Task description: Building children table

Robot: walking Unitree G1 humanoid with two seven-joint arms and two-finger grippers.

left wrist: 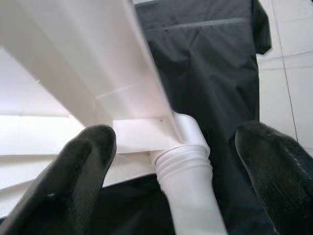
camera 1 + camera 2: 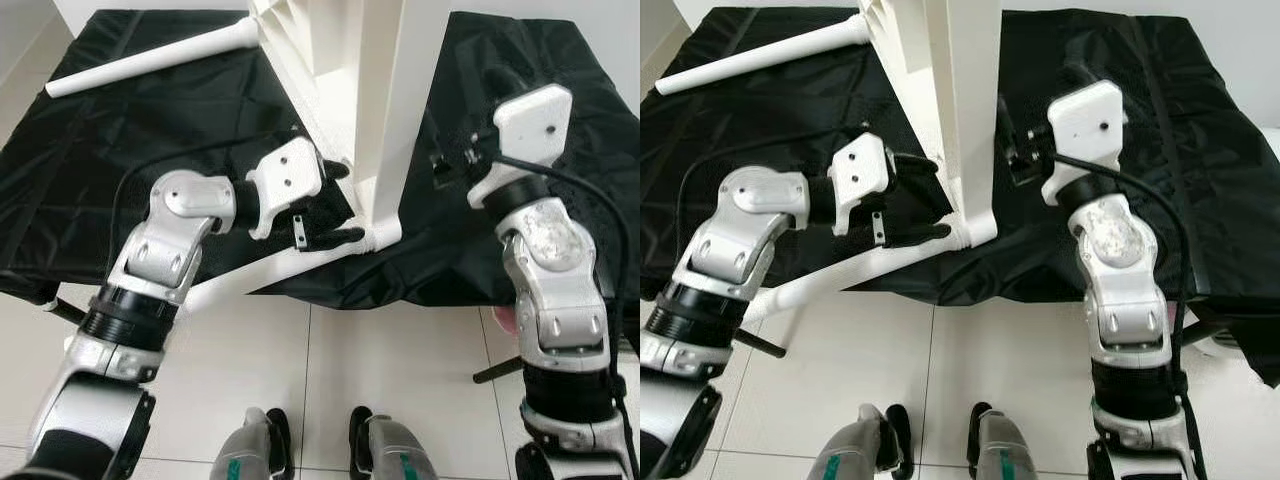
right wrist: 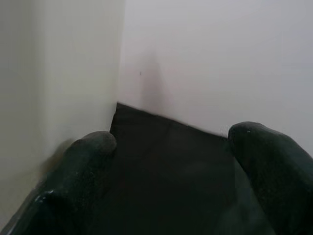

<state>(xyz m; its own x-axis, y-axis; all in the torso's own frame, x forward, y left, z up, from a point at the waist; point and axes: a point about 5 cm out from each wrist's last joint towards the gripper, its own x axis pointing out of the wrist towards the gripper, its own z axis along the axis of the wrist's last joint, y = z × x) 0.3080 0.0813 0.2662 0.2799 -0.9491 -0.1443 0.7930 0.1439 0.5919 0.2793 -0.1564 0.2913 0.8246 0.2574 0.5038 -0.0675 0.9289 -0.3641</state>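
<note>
A white table top (image 2: 385,100) stands on edge on a black cloth (image 2: 120,150). One white leg (image 2: 240,280) is joined at its near lower corner and slopes down to my left over the floor. Its ribbed collar (image 1: 183,166) meets the corner socket between the open fingers of my left gripper (image 2: 344,203), which straddles that joint without closing on it. A second white leg (image 2: 150,60) sticks out from the far corner across the cloth. My right gripper (image 2: 1012,140) is open, close against the panel's right face, with cloth between its fingers (image 3: 93,152).
The cloth-covered surface ends just before my feet (image 2: 320,440), with pale floor tiles below. A thin black rod (image 2: 495,370) and something pink (image 2: 505,320) lie by my right arm. A black cable loops over my left forearm.
</note>
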